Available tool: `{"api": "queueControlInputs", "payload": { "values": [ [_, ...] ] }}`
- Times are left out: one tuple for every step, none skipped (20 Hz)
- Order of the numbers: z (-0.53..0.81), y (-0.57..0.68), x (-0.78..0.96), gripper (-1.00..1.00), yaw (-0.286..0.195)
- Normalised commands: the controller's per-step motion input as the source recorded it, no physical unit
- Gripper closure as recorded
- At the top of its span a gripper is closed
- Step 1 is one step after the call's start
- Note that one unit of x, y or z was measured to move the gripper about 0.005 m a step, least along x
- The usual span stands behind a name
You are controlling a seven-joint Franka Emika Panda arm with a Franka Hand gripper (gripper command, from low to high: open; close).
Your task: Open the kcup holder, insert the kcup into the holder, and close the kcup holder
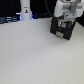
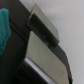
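No kcup holder shows on the white table. My gripper (image 1: 64,20) hangs over bare table, toward the exterior view's right. Its fingers blend together, so I cannot tell whether they are open or shut. The wrist view is mostly filled by my gripper's black fingers with tan pads, seen very close. A teal-green patch (image 2: 4,27) shows at the edge of that view. It may be the kcup's green top, but I cannot tell. No kcup shows in the exterior view.
A white robot arm's base column with blue lights (image 1: 25,11) stands at the back, toward the exterior view's left. The white table (image 1: 35,55) spreads in front of the column. A dark strip runs along the back edge.
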Motion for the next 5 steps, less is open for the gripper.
{"api": "queueControlInputs", "payload": {
  "values": [
    [0.79, 0.39, -0.09, -1.00, 0.077],
    [0.74, 0.36, -0.10, -1.00, 0.059],
    [0.62, 0.23, -0.04, -1.00, 0.006],
    [0.82, 0.12, 0.03, -1.00, -0.008],
    [0.13, 0.03, 0.00, -1.00, -0.006]
  ]
}}
